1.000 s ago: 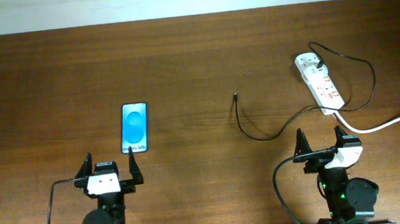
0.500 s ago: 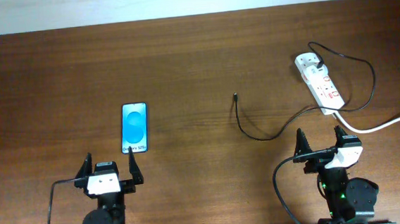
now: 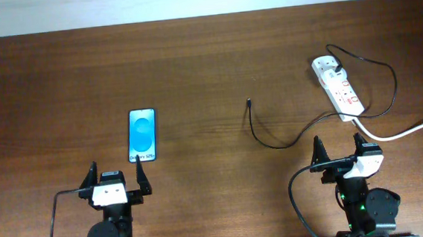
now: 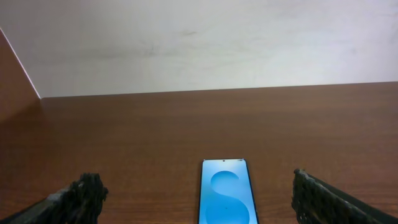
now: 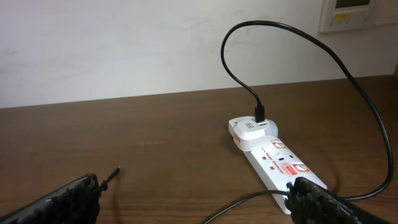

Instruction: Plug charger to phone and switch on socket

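Checking progress: nothing done yet, by my read. Left fingers (image 4: 78, 196) and right fingers (image 5: 62, 200) sit at the near edge of the worktop (image 3: 207, 59), both pairs spread wide, pinching nothing.

Phone (image 3: 142, 135) lies flat, screen up and lit blue, just ahead of the left fingers and roughly centred between them in the left wrist view. No cable touches it.

Charger (image 3: 281, 147) starts at a white adapter (image 5: 252, 130) on the far end of the socket (image 3: 338, 87), loops round the right of the strip, then trails left across the worktop. Its plug tip (image 3: 248, 102) lies loose between phone and socket, well apart from the phone.

Socket is ahead of the right fingers, its thick white cord (image 3: 414, 127) running off to the right. Red switches (image 5: 300, 168) are visible; can't tell whether they're on or off.

Left to do: grab the plug tip, carry it to the phone, seat it, press the switch. Right fingers are nearer both tip and socket.
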`<move>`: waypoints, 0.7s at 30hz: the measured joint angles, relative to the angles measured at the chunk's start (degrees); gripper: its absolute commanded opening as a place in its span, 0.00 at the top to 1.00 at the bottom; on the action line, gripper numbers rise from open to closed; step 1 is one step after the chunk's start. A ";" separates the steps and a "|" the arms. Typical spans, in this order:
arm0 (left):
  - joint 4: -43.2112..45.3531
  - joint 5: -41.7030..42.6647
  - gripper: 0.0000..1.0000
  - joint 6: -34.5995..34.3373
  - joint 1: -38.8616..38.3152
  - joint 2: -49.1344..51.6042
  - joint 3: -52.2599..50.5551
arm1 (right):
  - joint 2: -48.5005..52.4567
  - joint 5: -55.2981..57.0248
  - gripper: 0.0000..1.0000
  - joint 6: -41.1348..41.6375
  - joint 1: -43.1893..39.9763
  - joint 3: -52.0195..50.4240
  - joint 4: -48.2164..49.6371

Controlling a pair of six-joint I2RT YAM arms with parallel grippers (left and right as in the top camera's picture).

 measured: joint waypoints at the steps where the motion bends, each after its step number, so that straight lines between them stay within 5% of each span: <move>1: 0.00 0.00 0.01 0.00 0.00 0.00 0.00 | 0.00 0.00 0.02 -0.02 -0.02 0.00 0.00; 21: 1.05 -0.02 0.01 0.00 0.00 0.00 0.00 | 0.00 0.00 0.02 0.00 -0.02 0.00 0.00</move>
